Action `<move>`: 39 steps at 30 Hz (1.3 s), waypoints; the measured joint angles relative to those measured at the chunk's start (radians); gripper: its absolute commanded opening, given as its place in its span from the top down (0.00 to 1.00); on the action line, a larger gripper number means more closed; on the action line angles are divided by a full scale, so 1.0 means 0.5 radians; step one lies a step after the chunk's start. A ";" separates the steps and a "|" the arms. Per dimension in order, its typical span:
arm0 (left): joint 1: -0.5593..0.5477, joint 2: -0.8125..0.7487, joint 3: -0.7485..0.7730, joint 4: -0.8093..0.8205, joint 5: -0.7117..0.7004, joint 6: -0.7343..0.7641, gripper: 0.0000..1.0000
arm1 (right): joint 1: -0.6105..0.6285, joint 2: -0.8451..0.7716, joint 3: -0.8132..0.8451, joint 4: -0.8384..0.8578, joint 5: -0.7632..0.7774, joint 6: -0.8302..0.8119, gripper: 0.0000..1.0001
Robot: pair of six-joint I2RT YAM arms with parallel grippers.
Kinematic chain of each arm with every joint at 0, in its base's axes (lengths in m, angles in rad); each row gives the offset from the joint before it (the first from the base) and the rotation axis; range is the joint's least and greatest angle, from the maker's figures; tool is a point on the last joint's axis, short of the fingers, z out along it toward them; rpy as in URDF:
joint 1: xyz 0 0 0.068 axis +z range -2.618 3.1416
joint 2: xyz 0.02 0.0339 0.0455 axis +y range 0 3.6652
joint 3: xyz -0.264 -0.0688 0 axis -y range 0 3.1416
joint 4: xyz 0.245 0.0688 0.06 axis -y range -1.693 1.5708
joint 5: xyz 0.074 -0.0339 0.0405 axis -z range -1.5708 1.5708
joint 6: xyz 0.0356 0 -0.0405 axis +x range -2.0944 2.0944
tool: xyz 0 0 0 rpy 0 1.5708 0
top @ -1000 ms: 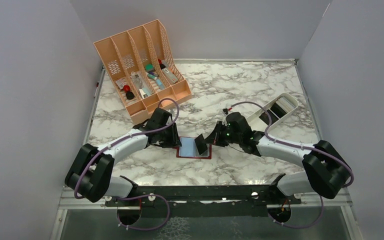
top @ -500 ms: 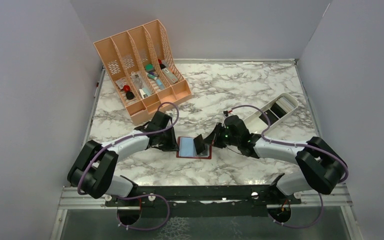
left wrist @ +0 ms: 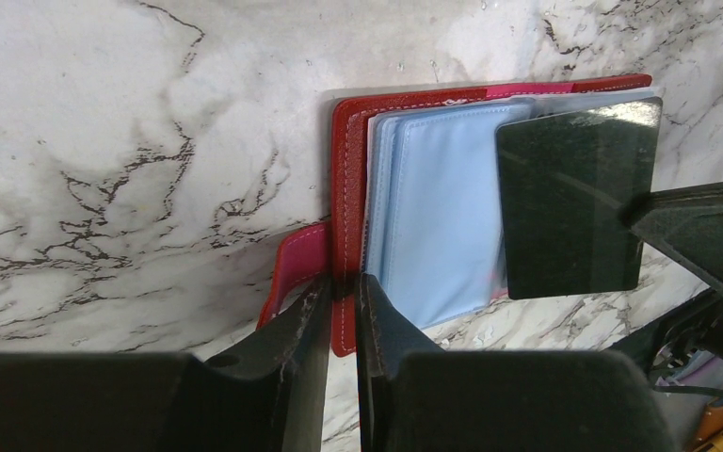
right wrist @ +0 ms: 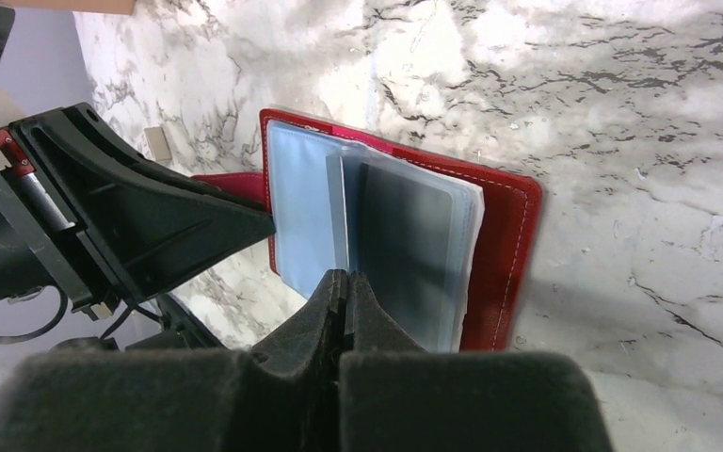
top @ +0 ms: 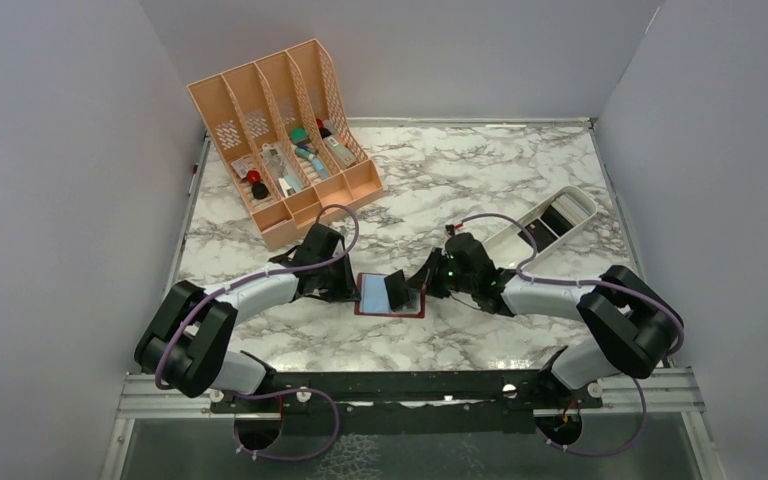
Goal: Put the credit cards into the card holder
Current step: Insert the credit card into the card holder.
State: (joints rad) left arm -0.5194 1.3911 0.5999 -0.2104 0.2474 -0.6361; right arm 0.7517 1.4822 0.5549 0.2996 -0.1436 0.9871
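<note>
While the left fingers (left wrist: 301, 330), nearly closed, pinch the edge of the open dark red leather-like card holder (left wrist: 348, 141) on the marbled surface (left wrist: 104, 141), the right fingers (right wrist: 320, 320), clamped shut, hold a dark flat plastic credit card (left wrist: 574, 198) tilted over its clear pockets (left wrist: 433, 207). Misangled, the card could miss the pocket or drag the holder loose.

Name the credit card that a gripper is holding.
The dark card over the open card holder, pinched by the right gripper; the rest lie in the white tray.
</note>
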 measured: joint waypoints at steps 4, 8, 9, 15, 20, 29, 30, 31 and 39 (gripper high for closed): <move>0.000 0.000 -0.002 0.009 0.005 -0.001 0.82 | 0.000 -0.005 -0.035 0.021 0.008 0.018 0.99; -0.005 0.000 -0.004 0.015 0.006 -0.001 0.81 | 0.000 -0.060 -0.065 0.002 0.050 0.021 0.99; -0.010 0.000 -0.004 0.017 0.006 -0.002 0.81 | 0.000 -0.076 -0.068 -0.003 0.056 0.021 0.99; -0.026 0.000 -0.006 0.024 0.006 -0.015 0.81 | 0.000 -0.080 -0.075 0.007 0.060 0.021 0.99; -0.026 -0.016 -0.028 0.047 0.006 -0.028 0.81 | 0.000 -0.034 -0.089 0.041 0.060 0.022 0.99; -0.028 -0.026 -0.040 0.062 0.006 -0.037 0.82 | 0.000 -0.037 -0.114 0.044 0.060 0.021 0.99; -0.029 -0.026 -0.040 0.062 0.006 -0.037 0.82 | 0.000 -0.037 -0.118 0.045 0.060 0.021 0.99; -0.030 -0.026 -0.040 0.062 0.006 -0.037 0.82 | 0.000 -0.037 -0.124 0.047 0.060 0.022 0.99; -0.030 -0.026 -0.041 0.062 0.006 -0.037 0.81 | 0.000 -0.059 -0.156 0.050 0.060 0.021 0.99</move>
State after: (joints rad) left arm -0.5343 1.3781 0.5793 -0.1795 0.2504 -0.6544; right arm 0.7517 1.4528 0.4770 0.3244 -0.1135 0.9977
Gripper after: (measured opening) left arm 0.187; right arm 0.016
